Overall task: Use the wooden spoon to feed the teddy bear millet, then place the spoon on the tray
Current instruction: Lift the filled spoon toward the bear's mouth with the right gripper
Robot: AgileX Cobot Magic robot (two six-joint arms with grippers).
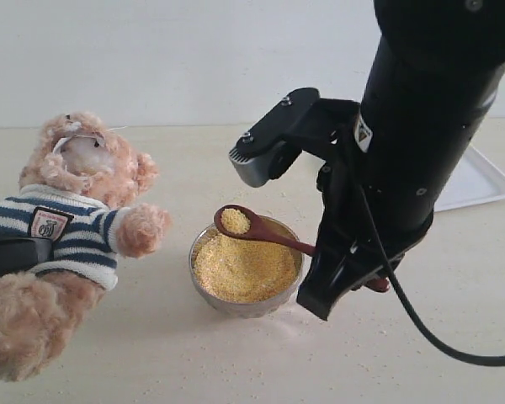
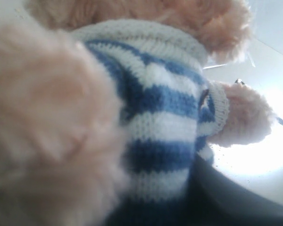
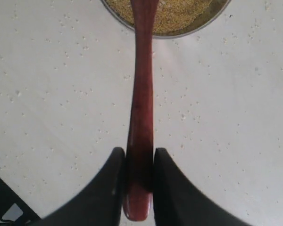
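The teddy bear (image 1: 76,227) leans at the left, its snout tipped upward. My left gripper (image 1: 8,257) is a dark band across its striped shirt (image 2: 165,127) and is shut on the bear's body; one dark finger (image 2: 236,197) shows beside the shirt. A steel bowl (image 1: 204,286) in the middle is full of millet (image 1: 244,269). The wooden spoon (image 1: 236,221) hovers over the bowl's far left rim with a small heap of millet in it. My right gripper (image 3: 139,157) is shut on the spoon's handle (image 3: 141,108) near its end. The tray (image 1: 480,181) lies at the back right, partly behind the right arm.
Loose millet grains (image 3: 75,94) are scattered over the pale table around the bowl. The right arm (image 1: 421,143) rises large over the right half of the scene. The bear's paw (image 1: 141,229) reaches toward the bowl's left rim.
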